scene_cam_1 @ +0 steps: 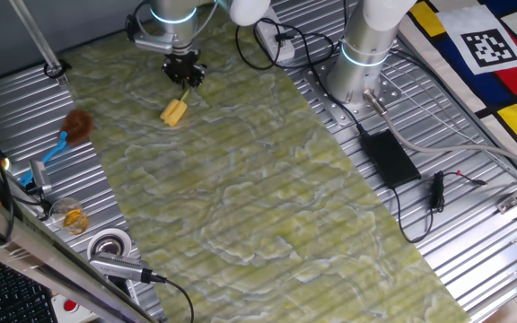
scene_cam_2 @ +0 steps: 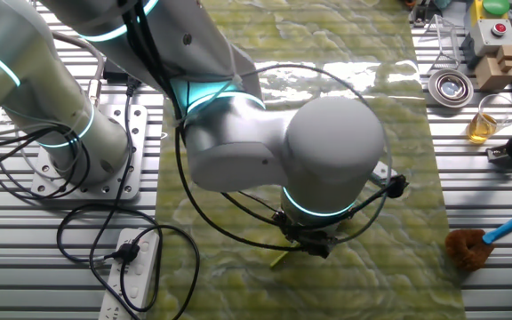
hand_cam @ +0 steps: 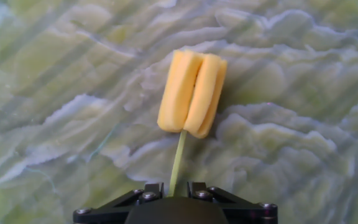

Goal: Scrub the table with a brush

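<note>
Marbled yellow-green table (scene_cam_1: 267,179), ridged, flanked by ribbed silver panels; scrub lying on it, not gripped.

Item 1. Gripper (scene_cam_1: 185,75): my fingers are slightly open around the thin pale stem; the hand view shows the stem running straight into the jaws at bottom centre. It sits near the table's far end in one fixed view.

Item 2. Brush (hand_cam: 191,93): yellow blocky head, split by a lengthwise groove. Long axis is in line with the fingers; head points away from the gripper, stem toward it. In one fixed view the head (scene_cam_1: 175,112) lies below and slightly left of the gripper, seemingly touching the surface. In the other fixed view only a sliver shows beneath the wrist.

Item 3. Step, as I judge it: brush lying on the table, loose between my slightly open fingers, no scrubbing strokes under way. Scrubbing calls for steady downward pressure and sweeps along the table, keeping the slender stem from bending.

Item 4. Outlying: brown fluffy brush with blue handle (scene_cam_1: 72,130), off on the side panel, untouched.
</note>
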Available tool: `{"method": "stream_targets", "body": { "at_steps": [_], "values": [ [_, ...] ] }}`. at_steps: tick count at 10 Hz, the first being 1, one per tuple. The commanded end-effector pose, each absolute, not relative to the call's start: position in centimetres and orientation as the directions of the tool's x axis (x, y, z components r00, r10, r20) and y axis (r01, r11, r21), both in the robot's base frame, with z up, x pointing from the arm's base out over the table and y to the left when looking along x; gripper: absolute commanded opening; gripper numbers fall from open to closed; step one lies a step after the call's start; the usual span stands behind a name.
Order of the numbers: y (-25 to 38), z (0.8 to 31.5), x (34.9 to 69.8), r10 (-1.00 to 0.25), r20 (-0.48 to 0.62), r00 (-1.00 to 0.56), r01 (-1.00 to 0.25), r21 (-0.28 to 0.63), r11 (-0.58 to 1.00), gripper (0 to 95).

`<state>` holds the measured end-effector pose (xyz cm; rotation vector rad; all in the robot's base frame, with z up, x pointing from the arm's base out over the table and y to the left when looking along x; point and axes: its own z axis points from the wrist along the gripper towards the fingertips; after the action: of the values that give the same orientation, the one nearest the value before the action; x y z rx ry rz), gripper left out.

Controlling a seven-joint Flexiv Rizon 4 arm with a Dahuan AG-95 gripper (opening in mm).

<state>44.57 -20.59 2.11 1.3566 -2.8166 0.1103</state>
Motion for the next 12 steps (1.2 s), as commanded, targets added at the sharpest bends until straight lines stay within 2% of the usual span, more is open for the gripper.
{"method": "stream_targets", "body": {
  "at_steps": [1,5,12],
  "values": [
    [-20.56,2.41,44.59,-0.733,-0.027,-0.680,-0.732,-0.026,0.680,19.0],
    [-20.55,2.61,44.67,-0.693,-0.097,-0.715,-0.697,0.010,0.717,19.0],
    [-19.76,2.38,44.82,-0.703,-0.117,-0.701,-0.708,0.003,0.706,19.0]
  ]
}}
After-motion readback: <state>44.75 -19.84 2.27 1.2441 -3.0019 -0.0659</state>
